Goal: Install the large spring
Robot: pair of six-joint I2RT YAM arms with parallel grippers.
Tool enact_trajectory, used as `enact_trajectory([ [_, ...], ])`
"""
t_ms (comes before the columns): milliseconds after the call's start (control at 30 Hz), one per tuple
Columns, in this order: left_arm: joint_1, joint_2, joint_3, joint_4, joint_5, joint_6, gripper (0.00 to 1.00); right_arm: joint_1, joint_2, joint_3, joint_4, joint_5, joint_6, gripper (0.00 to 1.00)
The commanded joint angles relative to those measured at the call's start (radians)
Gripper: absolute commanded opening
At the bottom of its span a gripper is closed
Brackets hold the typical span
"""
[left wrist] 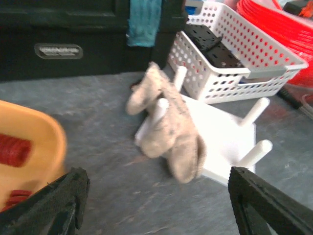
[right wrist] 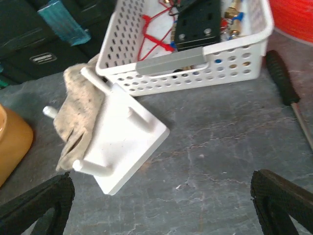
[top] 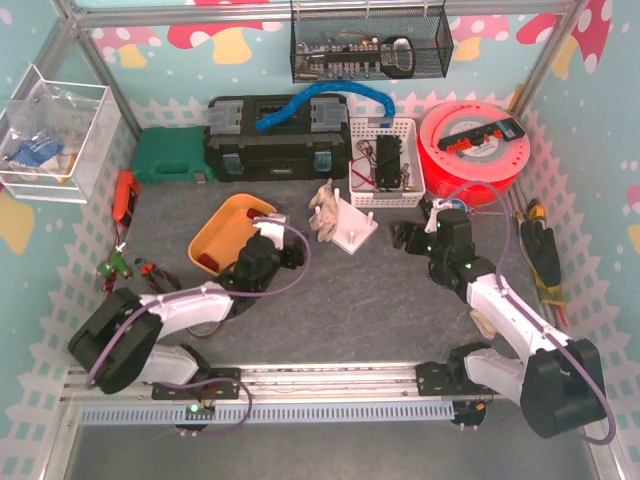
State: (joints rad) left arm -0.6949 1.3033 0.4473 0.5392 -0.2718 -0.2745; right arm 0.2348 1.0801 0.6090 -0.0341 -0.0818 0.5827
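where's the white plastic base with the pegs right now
Top view: the white pegged base sits mid-table, just in front of the white perforated basket, with a beige cloth draped over its left side and the yellow tray further left.

No lettering can be read in any view. The black toolbox carries a small nameplate at ten o'clock in the left wrist view, its characters too blurred. The black-and-red tool on the red spool shows no legible lettering either.
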Motion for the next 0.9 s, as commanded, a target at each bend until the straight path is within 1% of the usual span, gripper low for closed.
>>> enact_trajectory([
  [0, -0.005, 0.103, 0.125, -0.070, 0.117, -0.010, 0.69, 0.043, -0.040, -0.082, 0.109, -0.008, -0.059, 0.98],
  [33, -0.005, 0.124, 0.141, -0.074, 0.124, -0.017, 0.61, 0.046, -0.056, -0.109, 0.138, -0.004, -0.062, 0.98],
  [67, -0.005, 0.142, 0.158, -0.077, 0.152, -0.023, 0.56, 0.047, -0.075, -0.136, 0.167, -0.004, -0.067, 0.98],
  [167, -0.005, 0.212, 0.218, -0.109, 0.172, -0.024, 0.53, 0.049, -0.127, -0.200, 0.241, -0.037, -0.100, 0.98],
  [267, -0.005, 0.292, 0.276, -0.140, 0.195, -0.023, 0.49, 0.050, -0.166, -0.244, 0.278, 0.005, -0.110, 0.98],
  [367, -0.005, 0.354, 0.316, -0.144, 0.235, -0.035, 0.48, 0.051, -0.175, -0.265, 0.300, 0.006, -0.109, 0.98],
  [567, -0.005, 0.446, 0.372, -0.161, 0.211, -0.049, 0.51, 0.051, -0.141, -0.266, 0.328, -0.033, -0.116, 0.98],
  [700, -0.005, 0.505, 0.405, -0.175, 0.189, -0.038, 0.51, 0.051, -0.118, -0.278, 0.354, -0.044, -0.113, 0.98],
  [867, -0.005, 0.543, 0.432, -0.179, 0.205, -0.027, 0.50, 0.052, -0.113, -0.278, 0.354, -0.030, -0.120, 0.98],
])
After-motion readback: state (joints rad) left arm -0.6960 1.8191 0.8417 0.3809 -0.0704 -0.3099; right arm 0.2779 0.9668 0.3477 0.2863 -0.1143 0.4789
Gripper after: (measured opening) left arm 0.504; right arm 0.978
